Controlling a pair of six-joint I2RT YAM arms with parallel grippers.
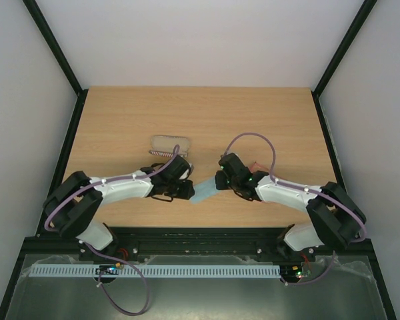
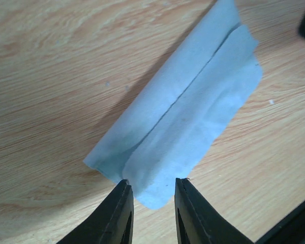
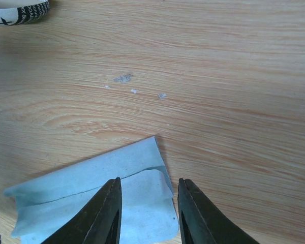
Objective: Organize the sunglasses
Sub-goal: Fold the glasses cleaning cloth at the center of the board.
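A light blue cloth (image 1: 203, 191), folded over on itself, lies on the wooden table between my two grippers. In the left wrist view the cloth (image 2: 188, 112) has its near corner between the fingers of my open left gripper (image 2: 152, 183), not pinched. In the right wrist view my open right gripper (image 3: 148, 181) hovers over the other end of the cloth (image 3: 91, 188). Only a small red piece of the sunglasses (image 1: 258, 165) shows behind my right arm. In the top view the left gripper (image 1: 187, 189) and right gripper (image 1: 219, 181) face each other.
The oblong flag-patterned grey case (image 1: 170, 143) lies just beyond my left gripper; its end shows in the right wrist view (image 3: 20, 12). Small crumbs (image 3: 124, 78) dot the wood. Black frame rails border the table's left and right edges.
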